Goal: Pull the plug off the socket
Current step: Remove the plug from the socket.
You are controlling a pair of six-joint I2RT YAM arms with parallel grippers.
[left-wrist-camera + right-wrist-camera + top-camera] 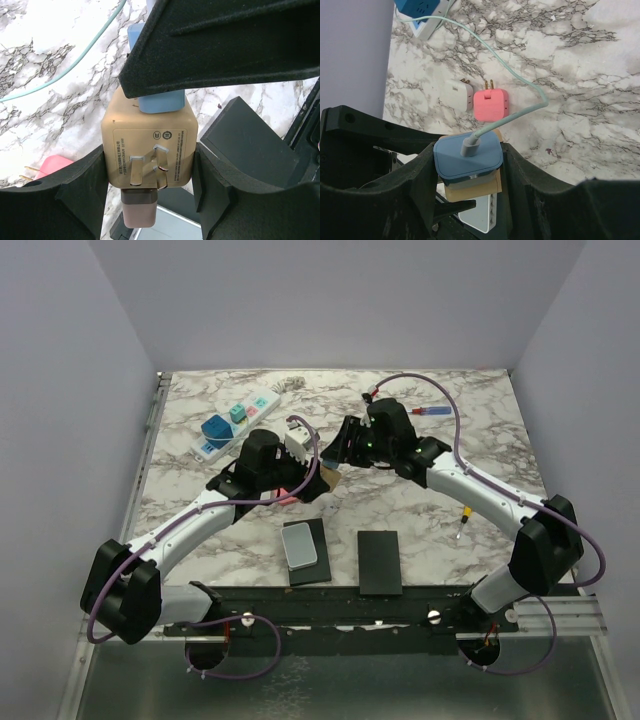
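We see a white marble-patterned table (500, 455) veined in grey, closed in by plain pale lilac walls (330, 300) at the back and on both sides. A dark strip (330, 605) runs along its near edge, where the arms are bolted.

The power strip (238, 418) lies at the far left of the table, angled toward the back wall, with a blue block (216, 428) sitting on it. Well apart from it, over the middle of the table, the two arms meet. The left gripper (150, 187) is clamped on the sides of a tan adapter (150, 145), whose metal prongs stick out. A blue plug (467, 156) sits on that adapter, and the right gripper (470, 167) has its jaws pressed against it from both sides. A pale green cable (520, 75) leaves the plug and curves off toward the power strip.

On the marble beneath the left gripper, a pink adapter (491, 105) and a white adapter (459, 94) lie just beside each other. Two black pads (380, 562) rest near the front edge; the left one bears a grey slab (299, 545). We also see a red-and-blue screwdriver (430, 412) near the back right.
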